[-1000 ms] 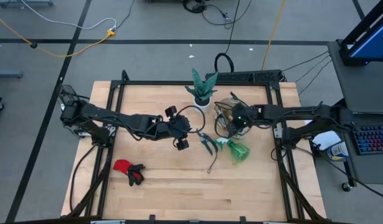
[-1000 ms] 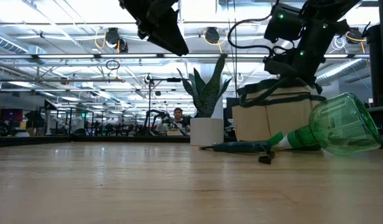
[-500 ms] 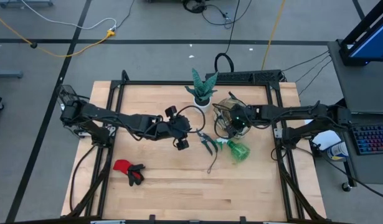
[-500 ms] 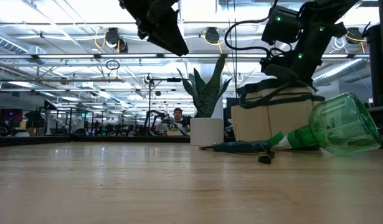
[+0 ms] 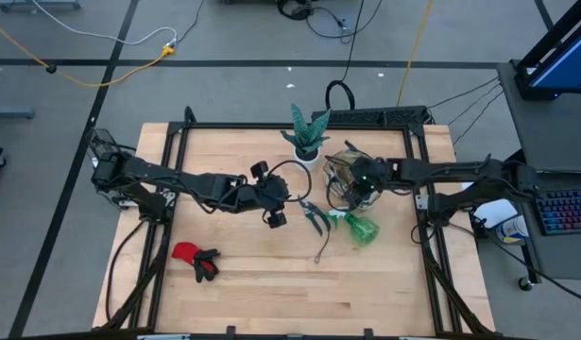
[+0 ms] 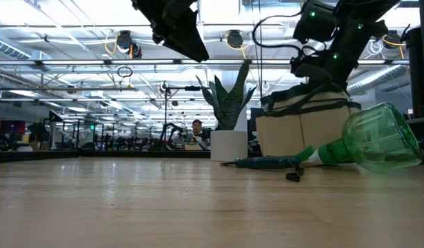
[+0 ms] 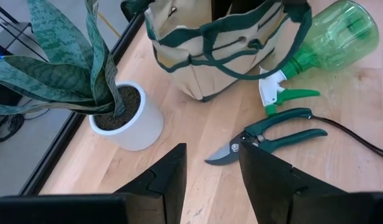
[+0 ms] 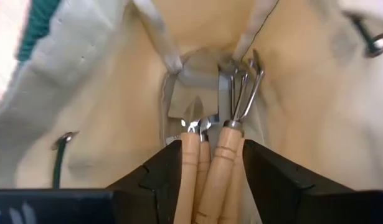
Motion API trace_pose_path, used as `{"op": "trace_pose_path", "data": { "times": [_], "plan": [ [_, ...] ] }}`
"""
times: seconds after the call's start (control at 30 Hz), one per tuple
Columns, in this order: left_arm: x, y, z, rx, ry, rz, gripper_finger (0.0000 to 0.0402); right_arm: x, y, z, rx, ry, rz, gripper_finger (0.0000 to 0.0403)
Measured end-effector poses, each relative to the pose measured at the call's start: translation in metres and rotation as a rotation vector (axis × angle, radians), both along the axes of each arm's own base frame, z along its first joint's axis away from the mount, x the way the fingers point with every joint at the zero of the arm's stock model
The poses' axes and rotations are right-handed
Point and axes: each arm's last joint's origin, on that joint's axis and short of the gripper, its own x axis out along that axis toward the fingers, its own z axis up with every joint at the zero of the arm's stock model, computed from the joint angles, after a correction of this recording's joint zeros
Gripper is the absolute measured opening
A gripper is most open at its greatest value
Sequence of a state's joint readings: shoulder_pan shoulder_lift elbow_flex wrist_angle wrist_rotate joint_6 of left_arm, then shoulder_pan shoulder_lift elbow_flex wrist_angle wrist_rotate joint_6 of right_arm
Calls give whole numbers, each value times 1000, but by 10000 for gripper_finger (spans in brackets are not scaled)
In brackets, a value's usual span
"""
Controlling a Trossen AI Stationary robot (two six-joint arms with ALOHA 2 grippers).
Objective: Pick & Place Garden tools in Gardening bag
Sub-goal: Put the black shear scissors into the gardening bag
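The beige gardening bag [image 5: 339, 184] with green trim stands upright at the table's middle right. My right gripper [image 5: 358, 187] reaches into its mouth from above, part open around wooden-handled tools [image 8: 210, 168] inside the bag [image 8: 104, 106]. Dark pruning shears [image 5: 316, 218] and a green spray bottle [image 5: 362, 229] lie on the table in front of the bag. Red-and-black gloves [image 5: 197, 259] lie near the front left. My left gripper [image 5: 275, 217] hovers open and empty left of the shears [image 7: 272, 130]. My right gripper has the tools' wooden handles [image 8: 190, 168] side by side between its two fingers, the outer handles against the fingers' inner sides. The fingers point down into the bag and lie along the handles. The metal heads [image 8: 238, 93] stand near the bag's bottom.
A green plant in a white pot [image 5: 307, 137] stands just behind and left of the bag. A thin dark cord [image 5: 322, 247] lies in front of the shears. Bare wood spreads over the table's near half and left side.
My right gripper has dipped a little into the bag's mouth and then risen slightly again, staying over the bag. The left arm has kept still.
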State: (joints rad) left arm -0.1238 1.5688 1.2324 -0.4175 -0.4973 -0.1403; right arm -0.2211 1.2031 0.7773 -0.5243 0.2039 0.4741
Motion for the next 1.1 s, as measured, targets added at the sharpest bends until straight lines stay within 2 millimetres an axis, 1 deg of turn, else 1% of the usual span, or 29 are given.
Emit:
{"op": "trace_pose_path", "data": {
  "times": [0.23,0.37,0.47,0.63,0.9,1.0,1.1],
  "plan": [
    [0,0,0,-17,-8,14,152,-9,3,17,12,-94,9,152],
    [-1,0,-1,-17,0,15,152,-12,5,23,42,-135,39,152],
    [-2,0,-2,-25,15,22,152,-14,8,25,29,-144,65,151],
    [-6,0,-6,-69,50,71,152,-12,17,32,-17,-182,163,151],
    [-14,0,-12,-115,113,138,152,-7,28,56,-171,-373,327,151],
    [-19,-1,-12,-123,140,146,152,-5,29,61,-225,-408,328,151],
    [-22,-3,-10,-131,141,150,152,-4,32,60,-229,-408,337,151]
  ]
}}
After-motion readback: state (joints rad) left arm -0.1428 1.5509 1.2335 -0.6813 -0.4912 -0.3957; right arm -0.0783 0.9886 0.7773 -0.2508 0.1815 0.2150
